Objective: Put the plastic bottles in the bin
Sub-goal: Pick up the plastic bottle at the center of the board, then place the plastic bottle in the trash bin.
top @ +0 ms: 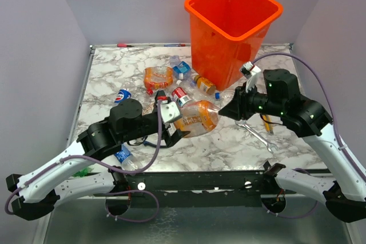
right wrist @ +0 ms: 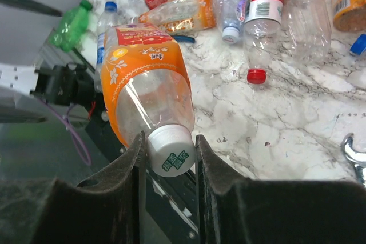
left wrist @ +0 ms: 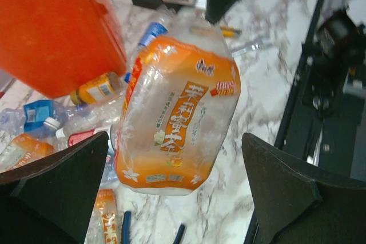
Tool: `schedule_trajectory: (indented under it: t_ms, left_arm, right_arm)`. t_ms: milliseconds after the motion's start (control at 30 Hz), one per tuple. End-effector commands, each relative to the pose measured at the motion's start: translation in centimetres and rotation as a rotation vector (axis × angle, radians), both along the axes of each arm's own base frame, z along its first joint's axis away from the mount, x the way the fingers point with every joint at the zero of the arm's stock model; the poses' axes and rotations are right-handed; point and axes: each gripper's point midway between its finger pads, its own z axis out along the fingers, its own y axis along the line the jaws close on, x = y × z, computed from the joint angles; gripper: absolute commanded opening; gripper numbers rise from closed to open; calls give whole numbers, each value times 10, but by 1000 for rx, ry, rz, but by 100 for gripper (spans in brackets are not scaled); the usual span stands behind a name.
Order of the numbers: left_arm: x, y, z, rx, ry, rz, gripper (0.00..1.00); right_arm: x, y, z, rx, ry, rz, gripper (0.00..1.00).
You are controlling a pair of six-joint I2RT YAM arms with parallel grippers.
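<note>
The orange-labelled tea bottle (right wrist: pixel 146 84) is held off the counter (top: pixel 114 72) between the two arms, in front of the orange bin (top: pixel 220 55) and lower than its rim. The right tool (right wrist: pixel 168 152) is closed on the bottle's white cap (right wrist: pixel 170 154), with one finger pressed to each side, and no other support is seen. The left tool (left wrist: pixel 171 158) is spread wide. Its fingers (left wrist: pixel 63 181) stand clear of the bottle's body on both sides, so no grip is given there.

The hold is judged a weak one, since the cap is small, round and smooth and the whole bottle hangs out sideways from it. On a quick lift or swing toward the bin the cap could twist or slip free. The bottle would then be dropped among the other bottles (top: pixel 159 76) or over the near edge. The open left fingers could be struck if the bottle is drawn away at an angle. The bin's tall rim could be clipped if the bottle is not raised enough.
</note>
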Motion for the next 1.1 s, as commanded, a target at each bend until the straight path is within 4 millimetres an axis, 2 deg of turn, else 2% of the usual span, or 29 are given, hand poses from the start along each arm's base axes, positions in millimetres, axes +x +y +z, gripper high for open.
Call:
schedule_trajectory:
  t_ms: [0, 100, 267, 367, 467, 567, 633, 767, 933, 1067]
  left_arm:
    - [-31, -13, -17, 156, 25, -247, 99]
    - [-36, -25, -16, 158, 75, -300, 99]
    - [-39, -28, -19, 172, 88, -322, 99]
    - [-45, -29, -19, 170, 99, -357, 99]
    - [-50, -34, -19, 170, 125, -397, 99]
    - [-50, -37, -7, 123, 145, -418, 99]
    - [-51, -40, 2, 80, 184, -454, 99]
    - [-60, -52, 6, 37, 266, -555, 98]
    - [-71, -64, 0, 22, 366, -653, 83]
    - [-72, -68, -12, 40, 411, -670, 61]
  right_arm:
    - [-35, 0, 12, -49, -45, 238, 0]
    - [-42, 2, 26, -38, -85, 310, 0]
    - [-58, 6, 39, 14, -112, 395, 0]
    - [-63, 6, 48, 40, -200, 438, 0]
    - [-72, 5, 68, 112, -340, 470, 0]
    - [-80, 2, 81, 147, -447, 495, 0]
    - [-79, 1, 84, 140, -482, 502, 0]
    - [-74, 2, 87, 120, -528, 514, 0]
    - [-64, 4, 89, 96, -556, 499, 0]
    - [-59, 6, 93, 88, -562, 492, 0]
